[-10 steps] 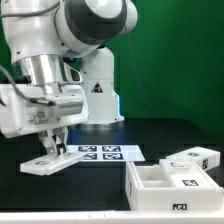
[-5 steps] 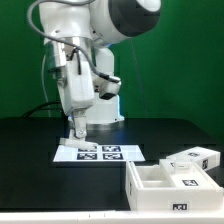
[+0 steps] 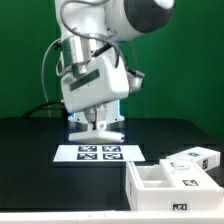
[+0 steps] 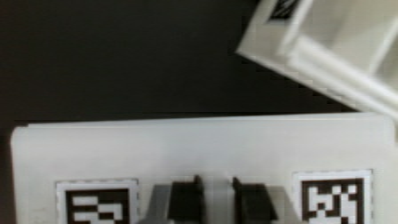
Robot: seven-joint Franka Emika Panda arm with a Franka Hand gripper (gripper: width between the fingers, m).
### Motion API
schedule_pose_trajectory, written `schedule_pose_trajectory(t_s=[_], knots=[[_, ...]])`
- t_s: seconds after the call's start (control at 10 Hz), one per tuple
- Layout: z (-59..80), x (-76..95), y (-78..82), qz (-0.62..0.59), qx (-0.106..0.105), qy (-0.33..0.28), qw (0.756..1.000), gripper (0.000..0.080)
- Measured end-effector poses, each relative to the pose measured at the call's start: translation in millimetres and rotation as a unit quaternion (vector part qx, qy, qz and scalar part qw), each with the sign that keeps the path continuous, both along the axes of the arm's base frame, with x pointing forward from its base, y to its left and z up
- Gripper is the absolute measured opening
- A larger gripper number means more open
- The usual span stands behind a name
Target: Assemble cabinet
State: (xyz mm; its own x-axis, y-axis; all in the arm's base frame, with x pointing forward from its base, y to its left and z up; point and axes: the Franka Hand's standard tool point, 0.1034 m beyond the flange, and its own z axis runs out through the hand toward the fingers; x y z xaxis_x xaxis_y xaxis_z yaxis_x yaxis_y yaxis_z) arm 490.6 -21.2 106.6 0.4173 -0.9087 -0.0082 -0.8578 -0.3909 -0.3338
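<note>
Above the marker board (image 3: pixel 98 152), closed gripper (image 3: pixel 95 127), higher than before.

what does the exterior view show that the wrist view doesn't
Only the exterior view: the robot arm, the marker board on the table, and the whole open cabinet body at the exterior view's right. Only the wrist view: the face of the white panel close up, with a tag on each side of the fingers. Both: the gripper shut on that panel, above the black table.
</note>
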Motion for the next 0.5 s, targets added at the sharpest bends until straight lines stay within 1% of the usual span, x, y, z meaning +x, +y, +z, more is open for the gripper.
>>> schedule_pose_trajectory(t_s=[0.1, 0.2, 0.3, 0.4, 0.5], knots=[[12.2, -1.5, 16.0, 0.024, 0.004, -0.011, 1.000, 0.0064], [16.0, -2.1, 22.1, 0.060, -0.006, -0.015, 0.998, 0.0064], [17.2, -0.5, 19.5, 0.089, -0.019, -0.019, 0.996, 0.0064], [17.5, 0.1, 19.2, 0.111, -0.027, -0.021, 0.993, 0.0064], [17.3, 0.9, 22.7, 0.173, -0.042, -0.024, 0.984, 0.0064]])
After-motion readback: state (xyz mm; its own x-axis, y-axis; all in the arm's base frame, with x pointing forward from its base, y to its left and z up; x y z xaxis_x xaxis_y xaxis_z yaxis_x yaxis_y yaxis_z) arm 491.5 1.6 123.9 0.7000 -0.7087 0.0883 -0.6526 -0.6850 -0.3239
